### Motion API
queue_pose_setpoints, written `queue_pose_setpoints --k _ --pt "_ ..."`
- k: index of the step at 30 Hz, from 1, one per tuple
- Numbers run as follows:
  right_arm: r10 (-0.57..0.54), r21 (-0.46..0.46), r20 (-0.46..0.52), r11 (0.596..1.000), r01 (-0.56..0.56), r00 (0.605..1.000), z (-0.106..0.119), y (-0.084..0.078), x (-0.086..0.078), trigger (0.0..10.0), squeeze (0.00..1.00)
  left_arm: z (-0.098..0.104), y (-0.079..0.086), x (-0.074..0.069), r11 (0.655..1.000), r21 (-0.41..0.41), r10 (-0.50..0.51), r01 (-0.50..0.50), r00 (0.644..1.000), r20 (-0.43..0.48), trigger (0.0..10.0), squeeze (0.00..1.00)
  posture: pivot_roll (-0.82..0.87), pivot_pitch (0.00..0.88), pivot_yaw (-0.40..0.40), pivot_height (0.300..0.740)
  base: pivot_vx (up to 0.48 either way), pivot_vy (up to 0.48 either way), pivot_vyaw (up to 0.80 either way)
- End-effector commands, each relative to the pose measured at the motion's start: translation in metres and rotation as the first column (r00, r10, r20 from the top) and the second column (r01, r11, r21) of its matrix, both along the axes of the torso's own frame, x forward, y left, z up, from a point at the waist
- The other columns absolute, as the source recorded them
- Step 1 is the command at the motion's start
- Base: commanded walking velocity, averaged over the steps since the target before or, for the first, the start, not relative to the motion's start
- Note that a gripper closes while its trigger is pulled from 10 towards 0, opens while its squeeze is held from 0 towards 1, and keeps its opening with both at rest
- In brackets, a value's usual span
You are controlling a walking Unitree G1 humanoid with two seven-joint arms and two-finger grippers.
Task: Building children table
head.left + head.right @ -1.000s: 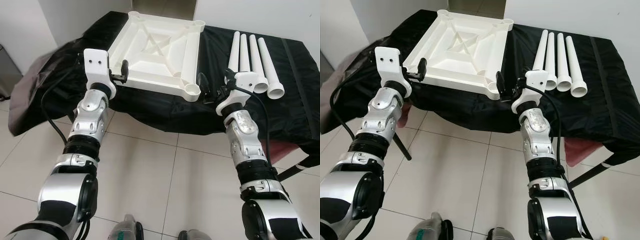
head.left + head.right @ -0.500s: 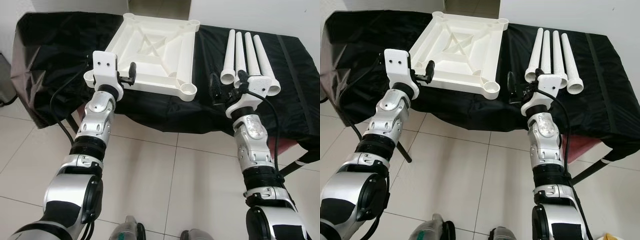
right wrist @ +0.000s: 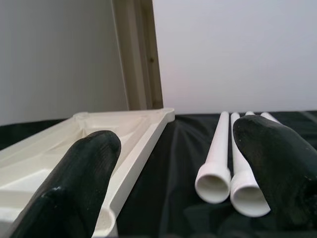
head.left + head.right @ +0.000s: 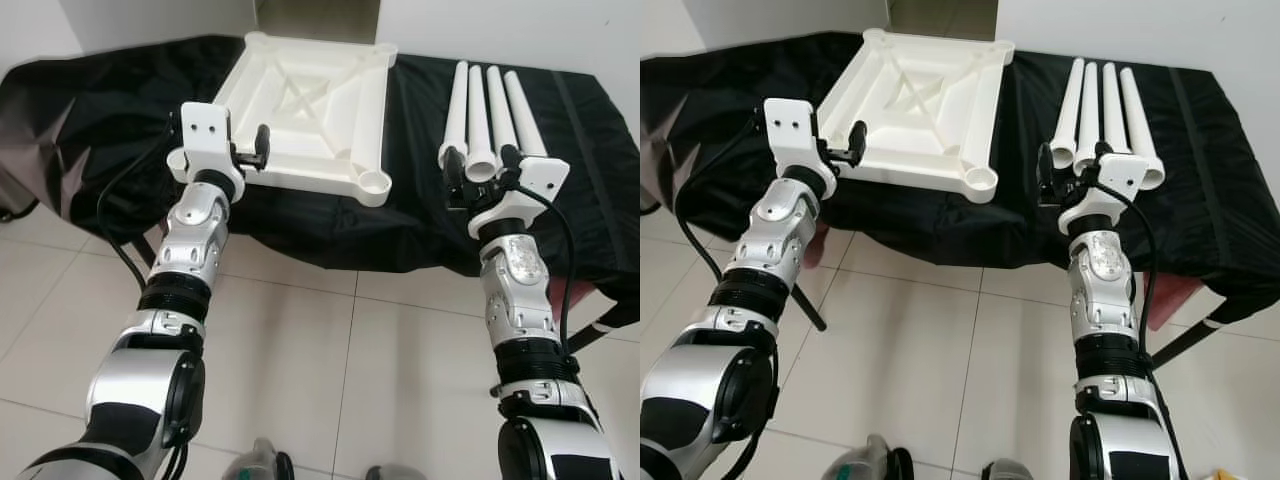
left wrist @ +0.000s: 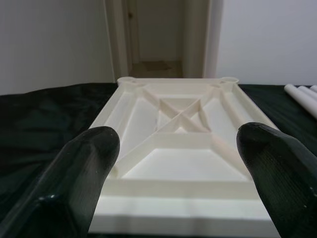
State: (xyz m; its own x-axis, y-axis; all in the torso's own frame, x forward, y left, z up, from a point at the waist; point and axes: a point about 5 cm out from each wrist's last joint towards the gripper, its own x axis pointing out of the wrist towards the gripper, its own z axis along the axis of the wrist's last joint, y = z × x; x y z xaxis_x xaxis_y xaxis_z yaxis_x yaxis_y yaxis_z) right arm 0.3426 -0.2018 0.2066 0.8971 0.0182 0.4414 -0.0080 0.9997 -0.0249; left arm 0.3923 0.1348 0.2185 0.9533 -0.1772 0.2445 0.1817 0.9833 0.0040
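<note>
The tabletop (image 4: pixel 310 110) is cream-white with a raised X of ribs, on a black cloth (image 4: pixel 120 150). At its 3 o'clock lie four white legs (image 4: pixel 485 110). The floor tiles (image 4: pixel 300 360) are pale beige.

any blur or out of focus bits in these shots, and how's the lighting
Left eye view: sharp, evenly lit; the white tabletop and legs stand out against the black cloth. Left wrist view: the left end effector's fingers are soft and out of focus, the tabletop behind is clear. Right wrist view: the right end effector's fingers are blurred, the leg ends fairly sharp.
</note>
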Motion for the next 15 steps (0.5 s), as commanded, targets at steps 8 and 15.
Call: queue_pose_setpoints --k 8,15 --pt "-0.005 -0.007 0.005 1.0 0.005 1.0 0.0012 0.0005 -0.0016 10.0 0.0 0.0025 -0.0001 -0.0004 1.0 0.003 -0.004 0.004 1.0 0.003 10.0 0.0 -0.02 0.057 0.079 0.74 0.27 0.0 0.0" --pt "-0.006 -0.007 0.005 1.0 0.006 1.0 0.0017 0.0002 -0.0014 10.0 0.0 0.0028 0.0005 -0.0005 1.0 0.001 -0.003 0.003 1.0 0.004 10.0 0.0 -0.02 0.059 0.078 0.74 0.273 0.0 0.0"
